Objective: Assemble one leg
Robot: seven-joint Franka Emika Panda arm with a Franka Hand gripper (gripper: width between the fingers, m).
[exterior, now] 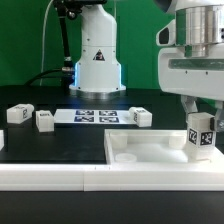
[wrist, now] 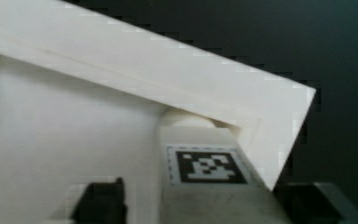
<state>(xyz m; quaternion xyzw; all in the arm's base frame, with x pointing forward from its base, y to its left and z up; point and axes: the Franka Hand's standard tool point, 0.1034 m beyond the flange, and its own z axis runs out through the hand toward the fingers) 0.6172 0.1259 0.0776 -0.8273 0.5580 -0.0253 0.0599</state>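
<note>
Fingers (wrist: 101, 200) of gripper (wrist: 206, 203) apart, flanking the leg (wrist: 208, 165), gap visible only on the left in wrist view; nothing clamped. Leg standing between them on the corner of the white panel (wrist: 140, 95). Likely hazard: leg only loosely seated, toppling or cross-threading if closed on off-centre.

Marker board (exterior: 98, 116) on black table (exterior: 60, 145)
</note>
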